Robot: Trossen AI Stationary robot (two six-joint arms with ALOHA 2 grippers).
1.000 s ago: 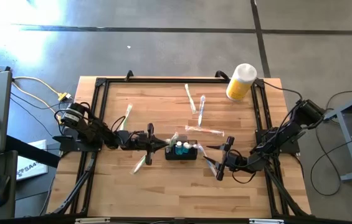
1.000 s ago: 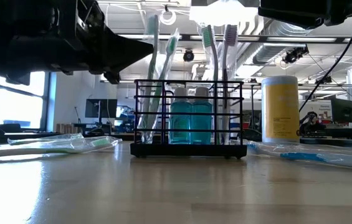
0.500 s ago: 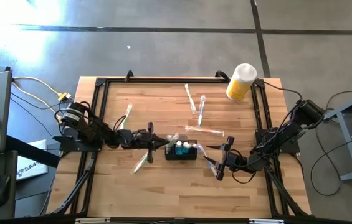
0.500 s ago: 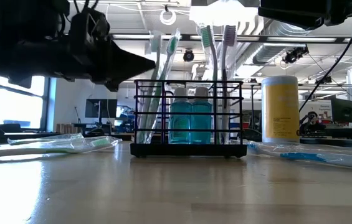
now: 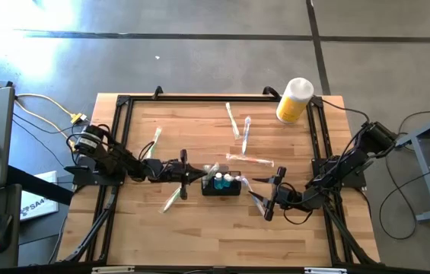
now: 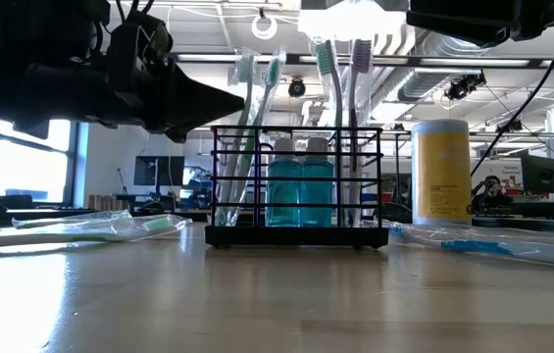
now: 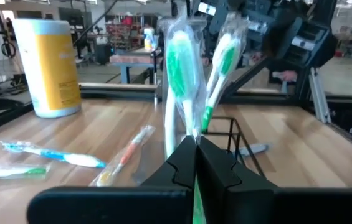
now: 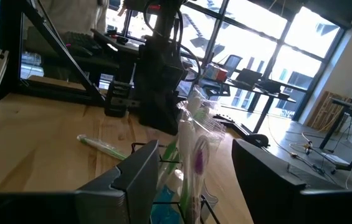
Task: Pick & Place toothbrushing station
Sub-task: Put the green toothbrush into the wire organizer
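Observation:
The toothbrushing station, a black wire-mesh caddy [image 5: 222,186] [image 6: 296,186], stands on the table's middle. It holds two blue bottles [image 6: 301,191] and upright toothbrushes. My left gripper [image 5: 199,180] [image 7: 194,146] is at the caddy's left end, above its rim, shut on a wrapped green toothbrush [image 6: 247,71] [image 7: 179,68]. My right gripper [image 5: 269,199] [image 8: 197,180] stands open just right of the caddy, its fingers touching nothing. My left gripper pinches the green toothbrush's handle [image 7: 192,127], below the head, between its two fingers. The fingers lie level, come from the table's left and cross the brush. The brush stands nearly upright, head up, with its lower end inside the caddy's left end [image 6: 229,196].
A yellow cylinder with a white cap [image 5: 294,100] stands at the far right corner. Loose wrapped toothbrushes lie behind the caddy [image 5: 237,122] [image 5: 249,160] and to its left [image 5: 156,141] [image 5: 170,200]. Black frame rails [image 5: 119,137] run along the table's sides.
My left gripper has tipped its fingertips down a little and has stayed shut. The green toothbrush's head has come lower and leans slightly more toward the table's right.

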